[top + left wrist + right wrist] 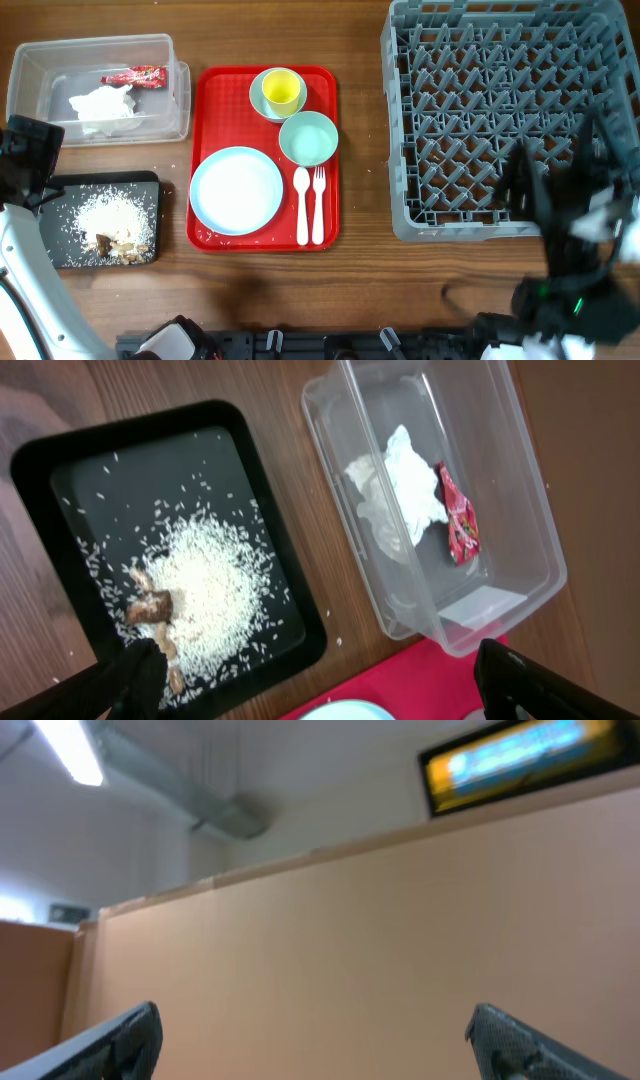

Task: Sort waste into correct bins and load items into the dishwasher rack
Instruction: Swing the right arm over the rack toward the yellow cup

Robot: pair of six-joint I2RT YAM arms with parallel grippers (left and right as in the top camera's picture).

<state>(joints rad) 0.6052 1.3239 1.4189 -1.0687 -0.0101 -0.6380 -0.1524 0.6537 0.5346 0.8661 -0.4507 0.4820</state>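
From overhead, the red serving tray (225,90) sits mid-table and carries the dishes. The pale-blue plate (237,190) lies on its near left part. The white spoon (302,205) and fork (319,205) lie side by side along its near right edge. The mint-green bowl (308,138) stands just beyond them. The yellow cup (282,90) sits inside the pale-blue bowl (260,108) at the tray's far edge. Left of the tray and level with its far half stands the clear tub (30,60), holding the crumpled napkin (103,105) and the red wrapper (133,76). Left of the tray's near half lies the black tray (100,180), with a heap of white rice crumbs (115,212) and brown scraps (115,243). Well to the right of the red tray stands the grey dishwasher rack (510,110), with nothing among its pegs. In the left wrist view, the left gripper (320,675) hangs with its fingers (135,675) spread wide and gripping nothing. It is above the gap between the black tray and the tub, with a corner of the red tray just below. In the right wrist view, the right gripper (315,1040) also stands wide apart and bare. It points up at a tan wall panel (380,940), with no task thing in sight.
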